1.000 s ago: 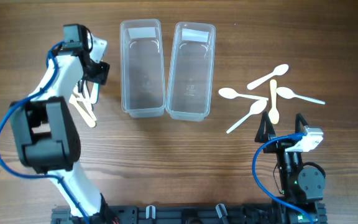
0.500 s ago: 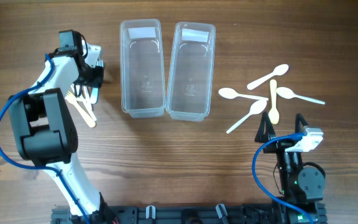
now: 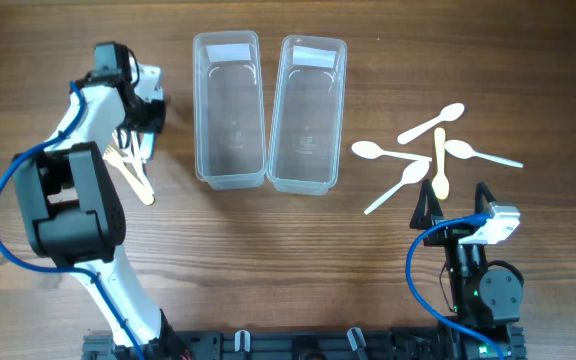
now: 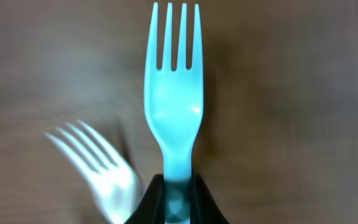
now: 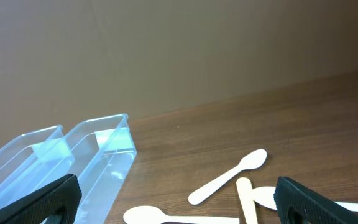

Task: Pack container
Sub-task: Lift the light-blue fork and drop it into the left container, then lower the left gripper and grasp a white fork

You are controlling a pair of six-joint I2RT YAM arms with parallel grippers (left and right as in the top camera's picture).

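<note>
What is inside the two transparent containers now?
No cutlery lies inside the left container or the right container; only a pale patch at each far end and the table's wood show through the clear floors. From overhead nothing covers them. The fork is in the left gripper.

Table: I see a dark brown wooden table (image 3: pixel 268 260), its grain running side to side, filling my whole overhead view.
Wall: through the right wrist view I see a plain, dull brown wall (image 5: pixel 166 50) rising behind the table's far edge.
Light: even and soft; I see a mild sheen on the wood and only faint shadows.
Near edge: a black rail (image 3: pixel 298 345) runs along the table's bottom edge.
</note>
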